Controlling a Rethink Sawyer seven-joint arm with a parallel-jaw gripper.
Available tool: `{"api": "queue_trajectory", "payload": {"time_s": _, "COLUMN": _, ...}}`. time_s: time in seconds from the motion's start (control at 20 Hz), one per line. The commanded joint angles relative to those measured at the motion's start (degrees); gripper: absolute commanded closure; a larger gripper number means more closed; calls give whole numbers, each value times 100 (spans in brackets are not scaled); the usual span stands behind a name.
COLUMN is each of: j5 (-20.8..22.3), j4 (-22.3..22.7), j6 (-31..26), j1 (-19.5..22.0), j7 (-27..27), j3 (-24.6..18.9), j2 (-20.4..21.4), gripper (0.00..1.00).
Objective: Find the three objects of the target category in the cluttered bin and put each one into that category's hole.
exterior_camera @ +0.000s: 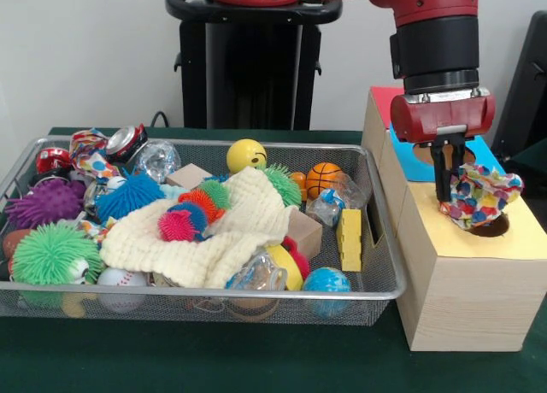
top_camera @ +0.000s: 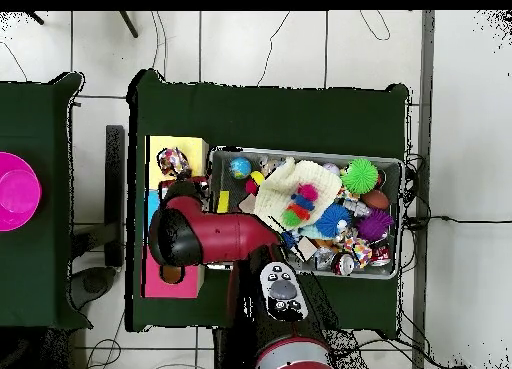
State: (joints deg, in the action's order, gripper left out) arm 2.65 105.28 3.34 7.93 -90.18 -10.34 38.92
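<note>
Spotted cloth piece (exterior_camera: pixel 480 195) pinched in my claw (exterior_camera: pixel 446 188), hanging over the hole (exterior_camera: pixel 489 225) in the yellow-topped box (exterior_camera: pixel 466 278) at the worktop's end.

I judge the drop is the step in hand: I should centre the cloth over the hole, lower until its bulk sits inside the rim, then let go, since a loose corner could snag on the edge. I count one spotted cloth in my grip and at least one more at the far corner of the bin (exterior_camera: pixel 376 292); a third I cannot find. Three boxes stand beside it.
</note>
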Motion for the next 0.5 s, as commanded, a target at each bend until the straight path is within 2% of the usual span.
{"api": "queue_trajectory", "payload": {"time_s": 0.05, "j5": -312, "j4": 341, "j6": 74, "j1": 59, "j7": -1490, "j3": -451, "j2": -169, "gripper": 100}}
{"api": "queue_trajectory", "payload": {"time_s": 0.25, "j5": -400, "j4": 100, "j6": 189, "j1": -350, "j7": -1351, "j3": 130, "j2": -399, "gripper": 100}}
{"api": "queue_trajectory", "payload": {"time_s": 0.5, "j5": -293, "j4": 84, "j6": 600, "j1": -191, "j7": -1357, "j3": -110, "j2": -672, "gripper": 100}}
